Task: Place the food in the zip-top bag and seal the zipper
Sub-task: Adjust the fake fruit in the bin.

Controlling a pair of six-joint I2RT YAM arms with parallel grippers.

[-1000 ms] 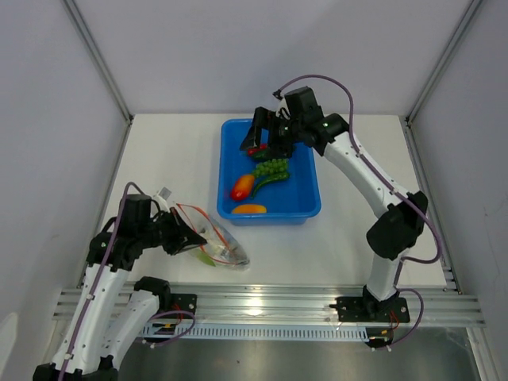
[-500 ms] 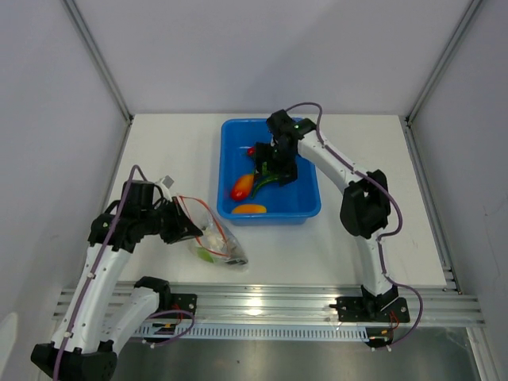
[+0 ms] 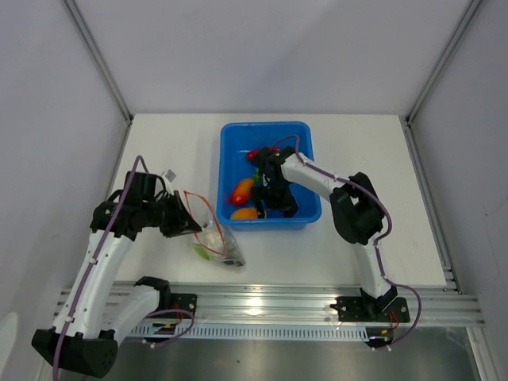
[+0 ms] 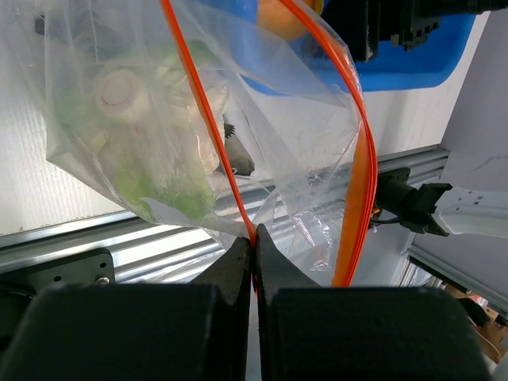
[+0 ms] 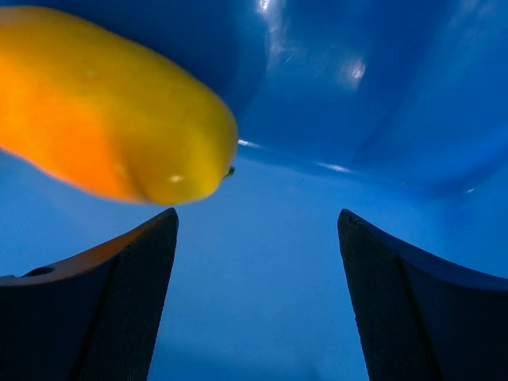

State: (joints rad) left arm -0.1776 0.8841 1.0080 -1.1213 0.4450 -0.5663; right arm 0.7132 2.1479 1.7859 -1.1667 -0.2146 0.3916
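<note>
In the blue bin (image 3: 238,135), the right claw (image 5: 255,238) hangs low with its jaws spread and nothing between them. The yellow-orange piece (image 5: 103,103) lies up and to the left of the gap, over the left finger rather than between the two.

For a clean pick, the claw should shift toward that piece until its rounded body sits centred between the fingers. It should then sink close to the bin floor and close across the narrow width, not the length. The smooth toy would likely squirt out of an off-centre pinch. An orange-red piece (image 3: 242,190) and a red chili (image 3: 258,152) share the bin, so only one should be taken.

Over on the surface (image 3: 381,159), the left claw (image 4: 254,242) is pressed together on the zipper (image 4: 365,151) of the bag (image 4: 317,95), holding its mouth apart. A cauliflower (image 4: 119,91) and green pieces (image 4: 151,186) are already inside.
</note>
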